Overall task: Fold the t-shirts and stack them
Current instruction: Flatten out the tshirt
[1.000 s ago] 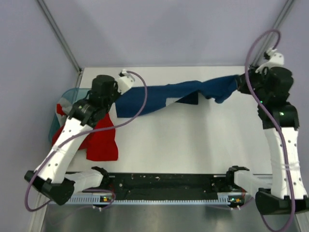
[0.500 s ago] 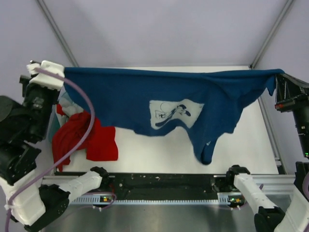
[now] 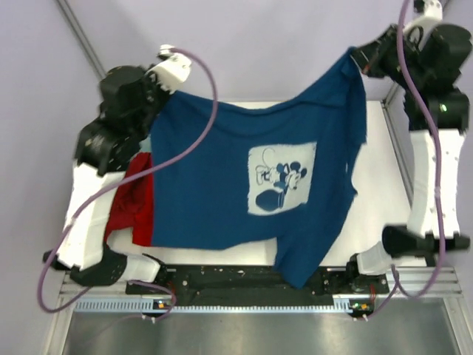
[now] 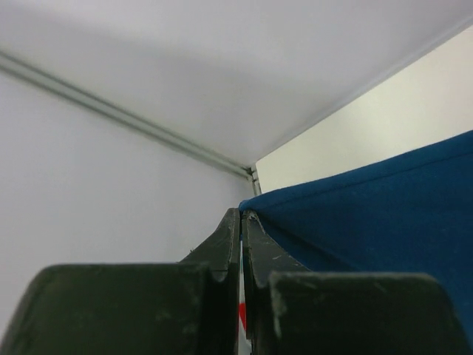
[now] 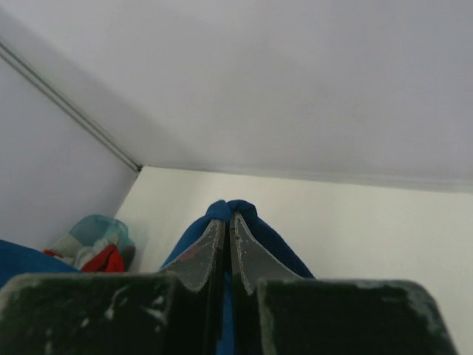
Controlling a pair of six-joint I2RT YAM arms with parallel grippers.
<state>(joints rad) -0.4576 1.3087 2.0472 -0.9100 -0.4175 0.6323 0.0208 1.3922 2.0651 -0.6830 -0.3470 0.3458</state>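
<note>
The navy-blue t-shirt with a white cartoon print hangs spread between both arms, high above the table, its lower edge draping to the front rail. My left gripper is shut on its upper left corner; the cloth runs off to the right of the closed fingers. My right gripper is shut on the upper right corner, with blue cloth bunched at the fingertips. The red t-shirt lies at the table's left, partly hidden by the navy shirt. A grey-white shirt shows in the basket.
The teal basket sits at the table's far left, mostly hidden in the top view behind the left arm. The white table shows to the right of the hanging shirt. The black front rail runs along the near edge.
Both arms have lifted and swung back, carrying the navy shirt from a wide sideways stretch to a raised hang. The print now faces up squarely and the shirt covers more of the table.
</note>
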